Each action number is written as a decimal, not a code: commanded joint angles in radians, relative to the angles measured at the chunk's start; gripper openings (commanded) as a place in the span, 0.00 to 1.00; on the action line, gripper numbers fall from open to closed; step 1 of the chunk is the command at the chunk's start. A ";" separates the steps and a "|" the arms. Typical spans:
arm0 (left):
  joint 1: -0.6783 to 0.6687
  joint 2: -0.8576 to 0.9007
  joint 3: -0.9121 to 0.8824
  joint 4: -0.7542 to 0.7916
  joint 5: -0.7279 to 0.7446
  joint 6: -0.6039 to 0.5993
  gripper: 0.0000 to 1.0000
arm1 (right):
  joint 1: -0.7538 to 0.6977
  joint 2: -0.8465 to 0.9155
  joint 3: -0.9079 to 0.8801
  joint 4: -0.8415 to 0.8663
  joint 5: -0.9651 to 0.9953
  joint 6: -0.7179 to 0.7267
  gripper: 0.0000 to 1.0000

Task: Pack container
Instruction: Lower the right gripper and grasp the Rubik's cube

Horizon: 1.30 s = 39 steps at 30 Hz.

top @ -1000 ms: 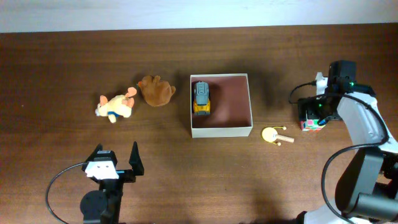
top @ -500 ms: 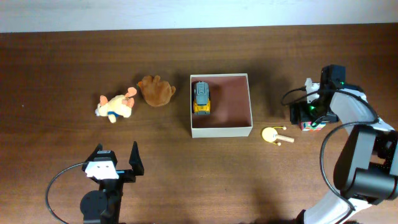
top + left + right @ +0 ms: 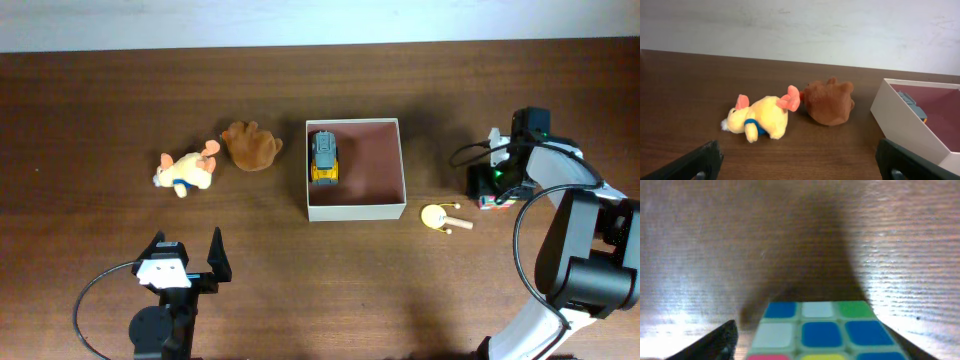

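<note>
A dark brown wooden table [image 3: 120, 90] stands by a white wall. In the middle of the table sits the square shallow cardboard box with white outer walls and a pinkish-brown inside [image 3: 356, 211]. The left wrist view shows it at the right edge [image 3: 905, 127]. A small grey and yellow toy truck [image 3: 325, 157] lies inside the box, close to its left wall.

Just left of the box lies a brown fuzzy stuffed toy [image 3: 251, 146] [image 3: 829, 102]. Next to it is a yellow stuffed animal with pink ears and a blue band [image 3: 186, 171] [image 3: 760, 117], and the two toys almost touch. Right of the box, near its front corner, lies a round yellow wooden toy with little sticks [image 3: 441, 218].

The left gripper [image 3: 187, 250] [image 3: 800, 167] is at the front of the table, well apart from the toys. Its jaws are wide and hold nothing.

The right gripper [image 3: 497, 185] is low over a colourful puzzle cube [image 3: 497, 200] [image 3: 820, 330] at the right side of the table. Its jaws stand apart with the cube between them. A thin strip of table shows between the cube and one dark finger [image 3: 715, 342].
</note>
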 commanded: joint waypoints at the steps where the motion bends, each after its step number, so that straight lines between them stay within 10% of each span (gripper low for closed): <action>1: 0.004 -0.008 -0.005 0.001 0.011 0.016 1.00 | -0.001 0.016 -0.009 0.013 -0.068 0.102 0.71; 22: 0.004 -0.008 -0.005 0.001 0.011 0.016 1.00 | 0.072 0.016 -0.009 0.026 -0.142 0.578 0.65; 26: 0.004 -0.008 -0.005 0.001 0.011 0.016 1.00 | 0.121 0.016 -0.009 0.039 -0.141 0.663 0.80; 39: 0.004 -0.008 -0.005 0.001 0.011 0.016 1.00 | 0.154 0.016 -0.009 0.058 0.013 0.359 0.87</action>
